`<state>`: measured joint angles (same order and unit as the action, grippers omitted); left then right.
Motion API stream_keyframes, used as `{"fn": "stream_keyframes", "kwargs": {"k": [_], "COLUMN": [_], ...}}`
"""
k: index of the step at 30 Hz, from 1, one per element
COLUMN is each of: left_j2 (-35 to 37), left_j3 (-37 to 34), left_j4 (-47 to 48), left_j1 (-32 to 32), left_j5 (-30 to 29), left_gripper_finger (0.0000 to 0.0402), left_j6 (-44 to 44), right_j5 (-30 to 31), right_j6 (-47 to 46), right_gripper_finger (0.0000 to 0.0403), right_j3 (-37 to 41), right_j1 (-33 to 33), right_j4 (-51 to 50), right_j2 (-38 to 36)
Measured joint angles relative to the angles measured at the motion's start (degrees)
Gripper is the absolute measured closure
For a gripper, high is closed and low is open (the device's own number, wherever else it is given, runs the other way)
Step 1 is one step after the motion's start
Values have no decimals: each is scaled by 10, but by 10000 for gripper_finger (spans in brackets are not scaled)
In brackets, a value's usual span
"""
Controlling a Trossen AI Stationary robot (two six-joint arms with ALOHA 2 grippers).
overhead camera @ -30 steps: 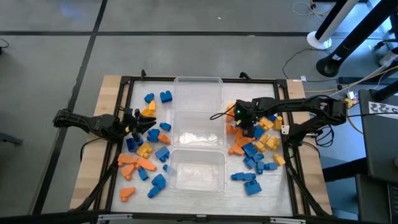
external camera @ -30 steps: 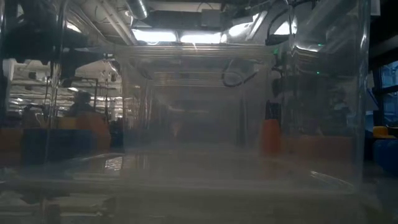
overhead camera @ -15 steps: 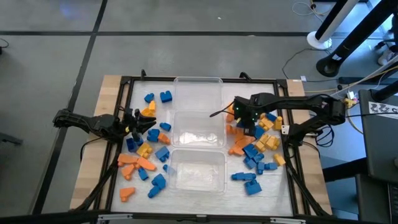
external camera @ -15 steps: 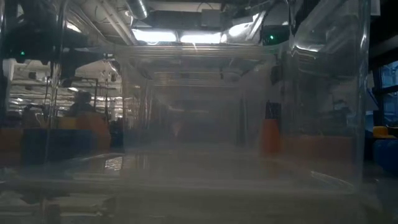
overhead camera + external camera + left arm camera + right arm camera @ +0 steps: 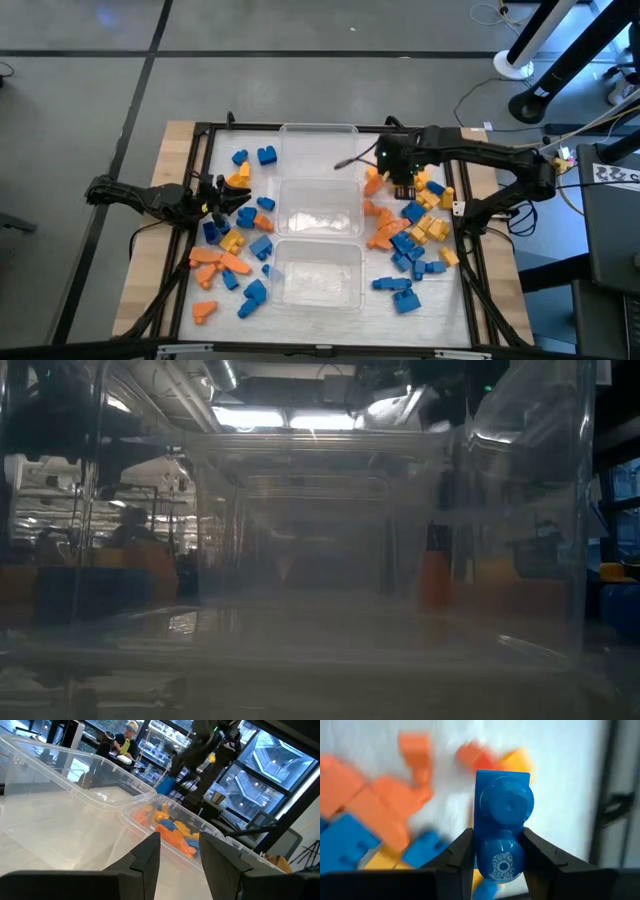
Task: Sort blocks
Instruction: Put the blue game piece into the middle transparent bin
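Blue block [image 5: 502,827] pinched in right gripper [image 5: 497,851], above right-hand pile | left gripper [image 5: 179,851] spread, raised beside clear tubs [image 5: 318,220]

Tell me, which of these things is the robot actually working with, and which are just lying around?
Part of the job:
- loose blocks
- blue block held in the right gripper
- clear tubs, likely for sorting
- left gripper, waiting above the left-hand blocks

Just lying about:
- cables beside the table
- black stand base on the floor
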<state>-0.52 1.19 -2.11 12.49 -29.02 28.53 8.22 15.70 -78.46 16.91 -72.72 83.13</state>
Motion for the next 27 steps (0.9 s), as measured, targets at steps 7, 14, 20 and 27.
{"fn": "stream_keyframes", "kwargs": {"k": [7, 14, 20, 27], "left_j2": [0, 0, 0, 0], "left_j3": [0, 0, 0, 0], "left_j4": [-1, -1, -1, -2], "left_j1": [0, 0, 0, 0], "left_j5": [-2, -2, -2, -2], "left_gripper_finger": [277, 277, 277, 277], "left_j6": [-18, -15, -8, 23], "right_j5": [24, 12, 12, 12], "right_j6": [45, 96, 105, 106], "right_gripper_finger": [273, 272, 261, 236], "right_j3": [-47, -36, -35, -35], "right_j1": [0, 0, 0, 0], "right_j4": [175, 347, 381, 388], "right_j2": [0, 41, 96, 134]}}
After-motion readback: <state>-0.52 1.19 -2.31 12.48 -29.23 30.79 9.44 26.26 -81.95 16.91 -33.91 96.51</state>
